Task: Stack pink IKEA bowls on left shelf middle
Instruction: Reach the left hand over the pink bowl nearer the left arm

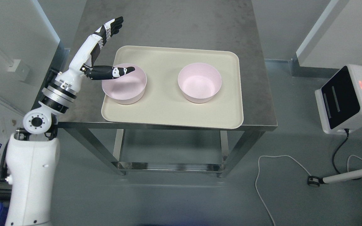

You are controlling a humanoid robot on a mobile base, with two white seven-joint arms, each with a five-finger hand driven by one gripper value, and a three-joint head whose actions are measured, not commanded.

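Two pink bowls stand apart on a cream tray [168, 108] on a steel table. The left bowl [127, 89] is at the tray's left side, the right bowl [200, 83] near its middle right. My left hand [112, 50] hovers at the tray's left edge, open, fingers [113, 26] stretched up and away. Its thumb [119, 71] reaches over the left bowl's far-left rim; I cannot tell if it touches. It holds nothing. My right arm does not show.
The steel table [259, 94] has bare metal behind and beside the tray. A white and black device [347, 97] stands on the floor at the right, with cables [262, 175] trailing. Walls close in at both upper corners.
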